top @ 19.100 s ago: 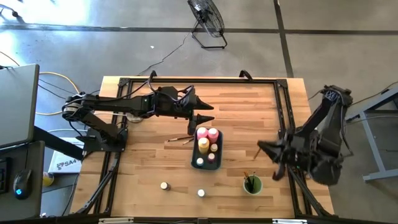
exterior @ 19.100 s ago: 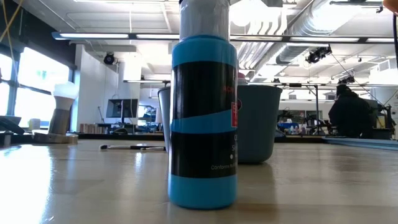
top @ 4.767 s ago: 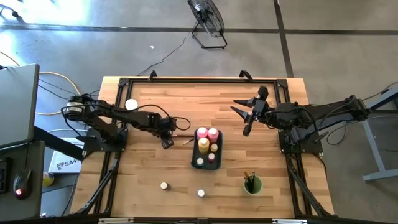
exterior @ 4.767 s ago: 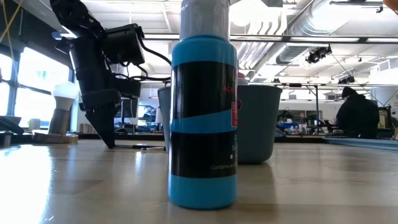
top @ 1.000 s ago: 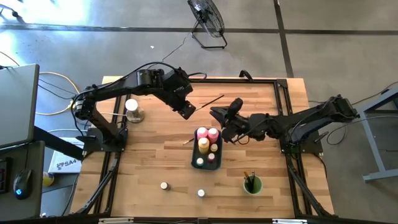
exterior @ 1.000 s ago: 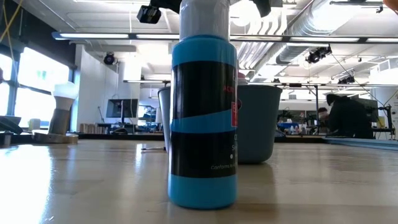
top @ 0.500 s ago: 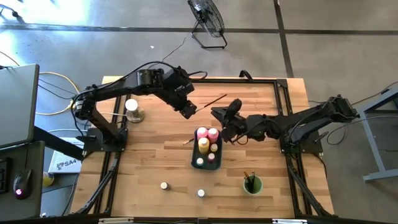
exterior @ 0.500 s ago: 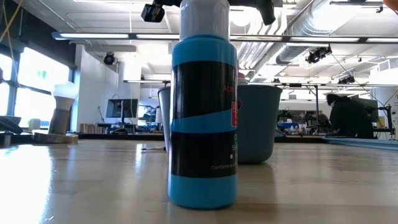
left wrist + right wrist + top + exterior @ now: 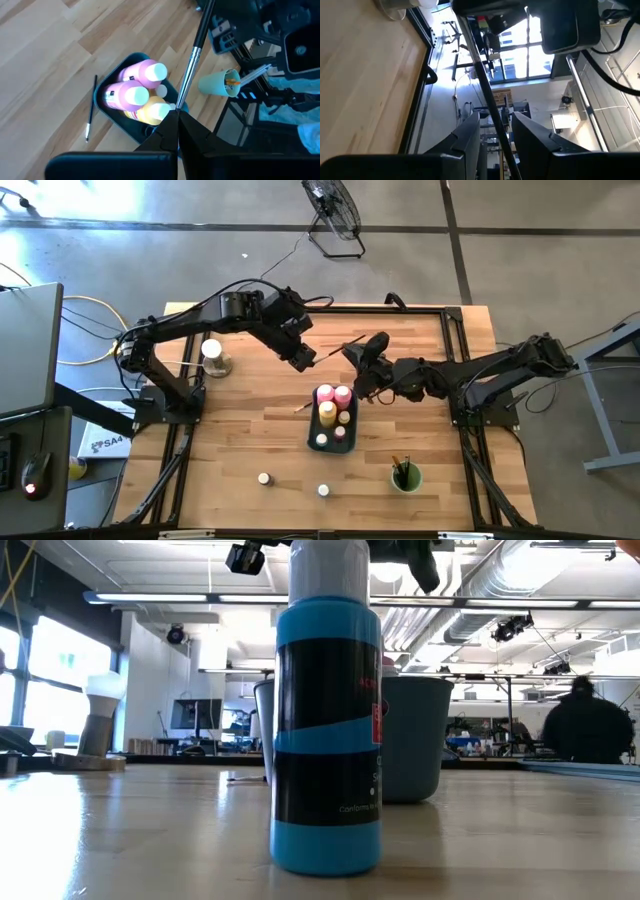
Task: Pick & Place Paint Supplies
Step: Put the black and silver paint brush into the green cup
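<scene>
Left gripper clamped on paintbrush; right gripper, at its 3 o'clock, straddled it half-open, contact unclear.

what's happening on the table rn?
Looks like a mid-air handoff. The left gripper is shut on a paintbrush, held up over the table behind the tray. The right gripper has its fingers open on either side of the brush's handle, not clamped yet. The tray already holds the pink and yellow bottles, a second brush lies on the wood beside it, and the green cup has brushes in it.
</scene>
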